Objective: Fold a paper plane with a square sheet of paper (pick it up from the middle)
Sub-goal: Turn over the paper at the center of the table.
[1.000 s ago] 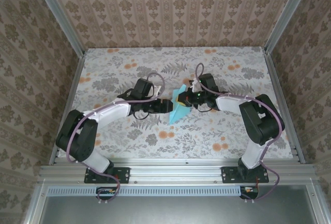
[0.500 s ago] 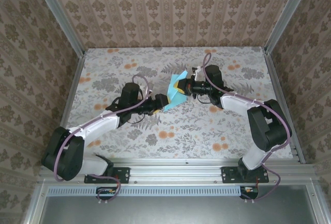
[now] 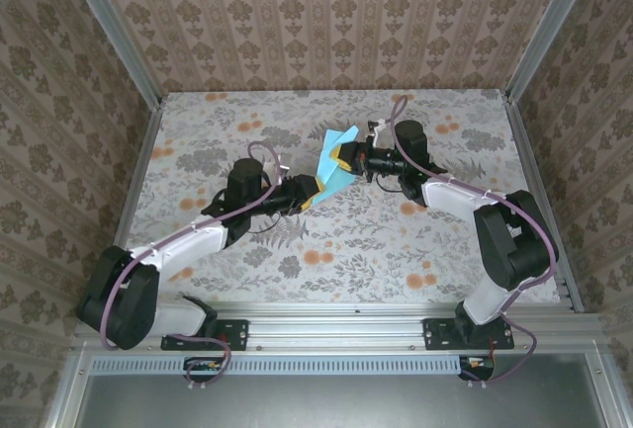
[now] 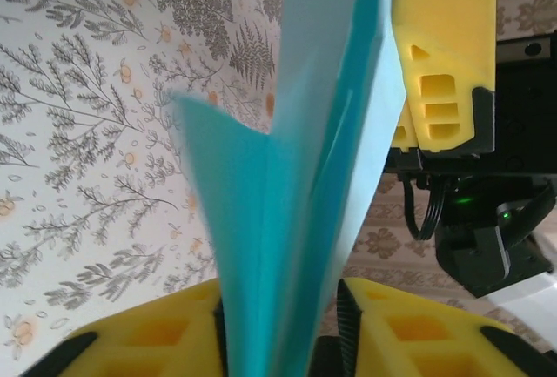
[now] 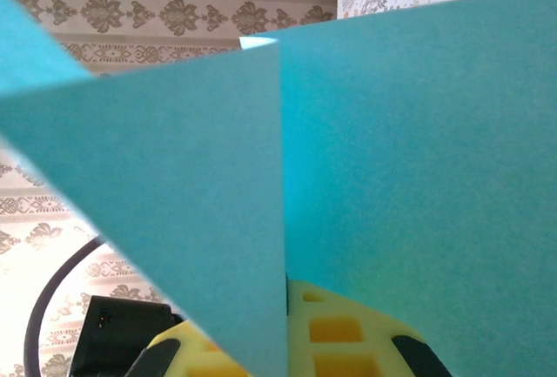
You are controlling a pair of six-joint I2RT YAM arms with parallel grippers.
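Between the left gripper point(image 3: 309, 191) and the right gripper point(image 3: 348, 158) the turquoise paper plane point(image 3: 334, 159) hangs clear of the floral table point(image 3: 396, 250), its length slanting from one jaw pair up to the other. From the left wrist, the yellow pads point(image 4: 174, 335) are closing in on the folded paper from both sides, and the right gripper's yellow finger point(image 4: 444, 55) lies against the sheet's far edge. From the right wrist, the flaps point(image 5: 392, 133) rise straight out of that gripper's pressed-together pads point(image 5: 331, 333). Compared with a second ago, both grippers and the plane sit farther from the arm bases, and the left jaws, then spread beside the paper, are now closing around its lower end.
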